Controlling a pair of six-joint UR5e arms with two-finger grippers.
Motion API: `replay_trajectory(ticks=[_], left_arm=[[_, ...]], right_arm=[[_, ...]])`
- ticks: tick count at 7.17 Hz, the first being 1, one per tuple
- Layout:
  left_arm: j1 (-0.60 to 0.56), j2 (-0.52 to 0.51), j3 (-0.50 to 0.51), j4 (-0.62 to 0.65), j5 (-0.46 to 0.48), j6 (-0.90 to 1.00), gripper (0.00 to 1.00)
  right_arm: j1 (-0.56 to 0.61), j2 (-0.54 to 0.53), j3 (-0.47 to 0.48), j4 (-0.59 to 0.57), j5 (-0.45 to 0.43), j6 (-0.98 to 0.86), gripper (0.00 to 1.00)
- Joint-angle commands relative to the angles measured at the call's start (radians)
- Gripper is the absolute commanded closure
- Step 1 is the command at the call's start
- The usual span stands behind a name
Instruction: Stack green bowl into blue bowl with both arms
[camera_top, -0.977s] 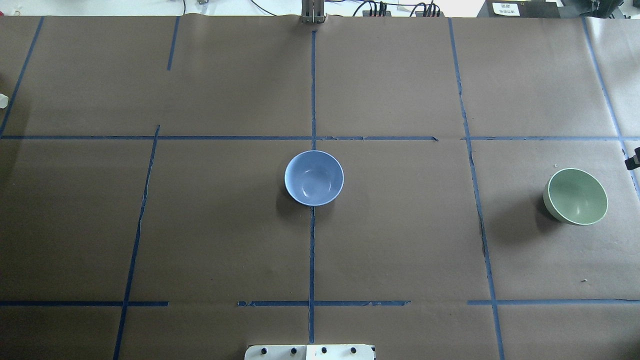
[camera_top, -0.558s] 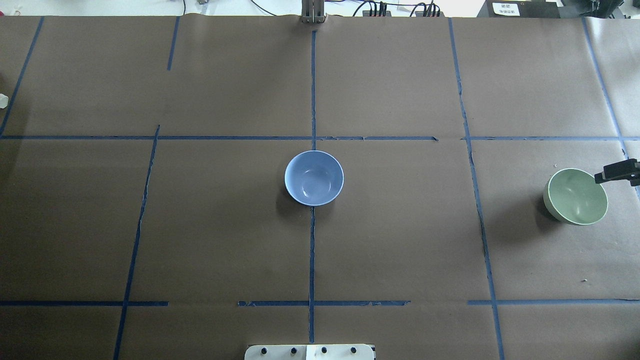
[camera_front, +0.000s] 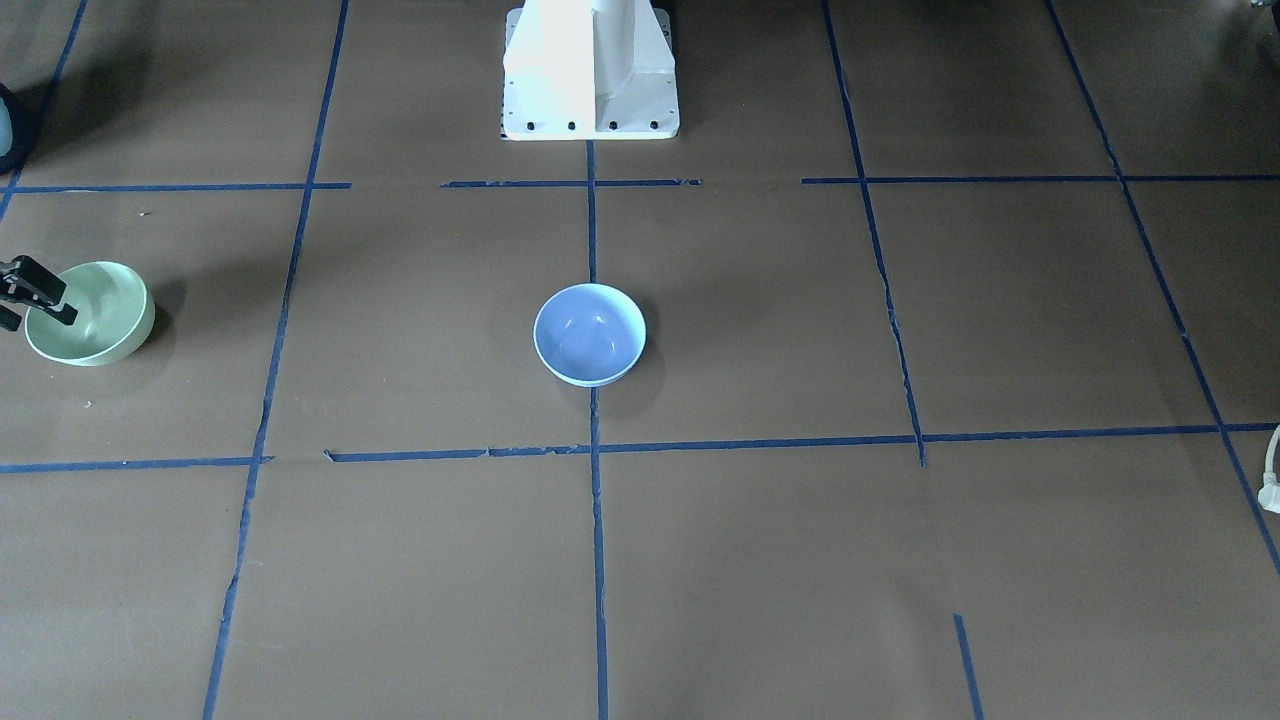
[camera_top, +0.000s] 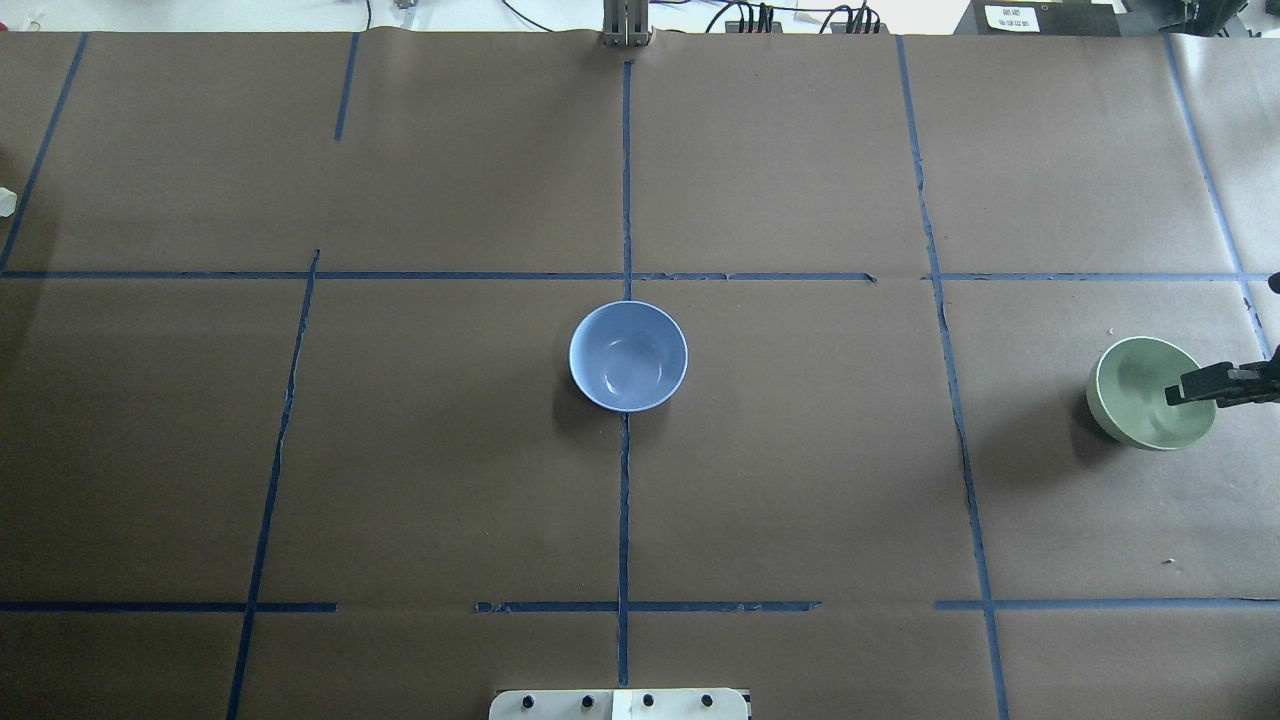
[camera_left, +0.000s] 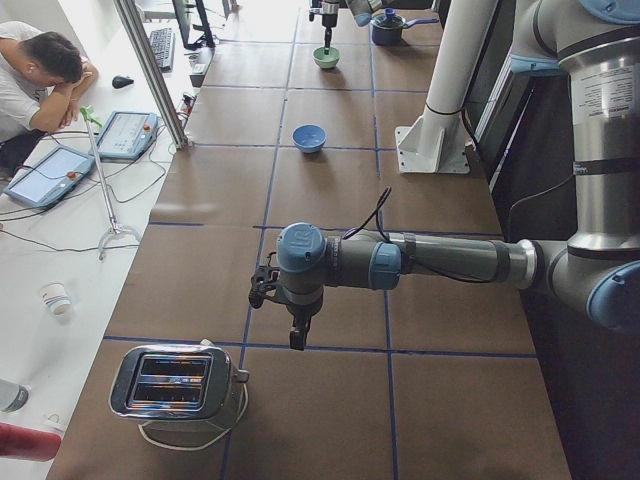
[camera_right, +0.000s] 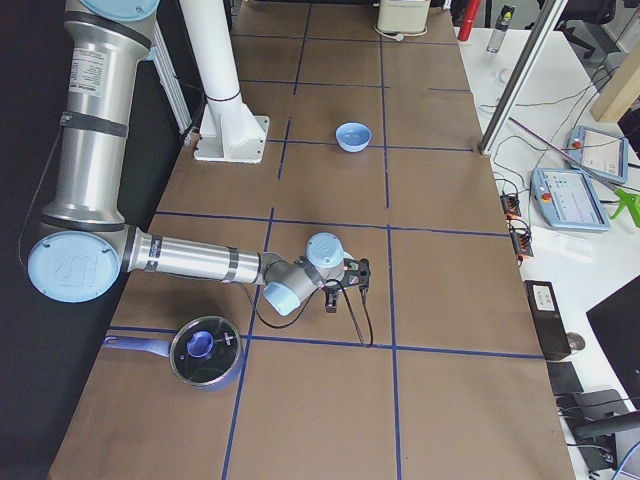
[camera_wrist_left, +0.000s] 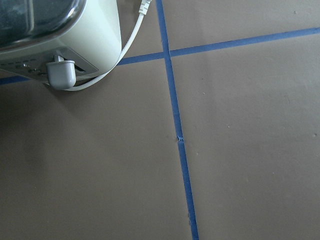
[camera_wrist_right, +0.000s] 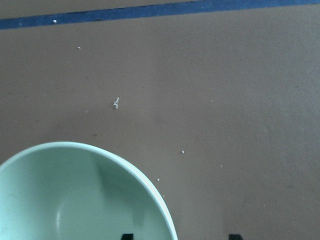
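Change: in the overhead view we log the right gripper (camera_wrist_right: 180, 236) moved from the 1 o'clock edge of the green bowl (camera_top: 1130, 398) to its 3 o'clock rim. A second ago only its tip showed at the frame's edge.
Bowls: we record both where they stood before.
Right gripper: jaws wide apart. In the wrist view we count two fingertips (camera_wrist_right: 232, 236) astride the green bowl's rim, one over the inside and one over the table (camera_top: 800, 480) outside. It grips nothing; we cannot tell whether it touches the rim.
Green bowl: upright on the table, at 3 o'clock from the blue bowl (camera_top: 628, 356), well apart from it.
Blue bowl: upright at the table's middle, on a blue tape line (camera_top: 624, 500).
Left gripper (camera_left: 297, 338): hangs over the table, with a toaster (camera_left: 175, 385) at 7 o'clock of it in the left side view. We cannot tell how far open it is; it holds nothing.
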Motion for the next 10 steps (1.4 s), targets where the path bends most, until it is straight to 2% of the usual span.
replay_trajectory(ticks=[1, 2, 3, 4, 6, 7, 8, 9, 10], left_arm=[[0.0, -0.002, -0.003, -0.001, 0.0, -0.023, 0.0], [0.0, -0.002, -0.006, -0.002, 0.0, -0.024, 0.0], [0.0, -0.002, -0.008, -0.001, 0.0, -0.023, 0.0], [0.0, -0.002, -0.008, -0.002, 0.0, -0.023, 0.0], [0.0, -0.002, -0.011, -0.001, 0.0, -0.024, 0.0], [0.0, -0.002, -0.011, -0.001, 0.0, -0.024, 0.0], [0.0, -0.002, -0.011, -0.001, 0.0, -0.024, 0.0], [0.0, -0.002, -0.011, -0.001, 0.0, -0.03, 0.0], [0.0, -0.003, -0.011, -0.001, 0.0, -0.03, 0.0]], right_arm=[[0.001, -0.002, 0.012, 0.018, 0.009, 0.0, 1.0], [0.001, -0.001, 0.043, 0.015, 0.024, 0.007, 1.0], [0.001, 0.013, 0.084, -0.019, 0.076, 0.009, 1.0], [0.001, 0.043, 0.182, -0.131, 0.095, 0.06, 1.0], [-0.048, 0.262, 0.338, -0.453, 0.089, 0.241, 1.0], [-0.101, 0.401, 0.351, -0.584, 0.07, 0.322, 1.0], [-0.21, 0.523, 0.348, -0.665, -0.027, 0.425, 1.0], [-0.329, 0.624, 0.328, -0.707, -0.139, 0.549, 1.0], [-0.396, 0.712, 0.277, -0.712, -0.21, 0.629, 1.0]])
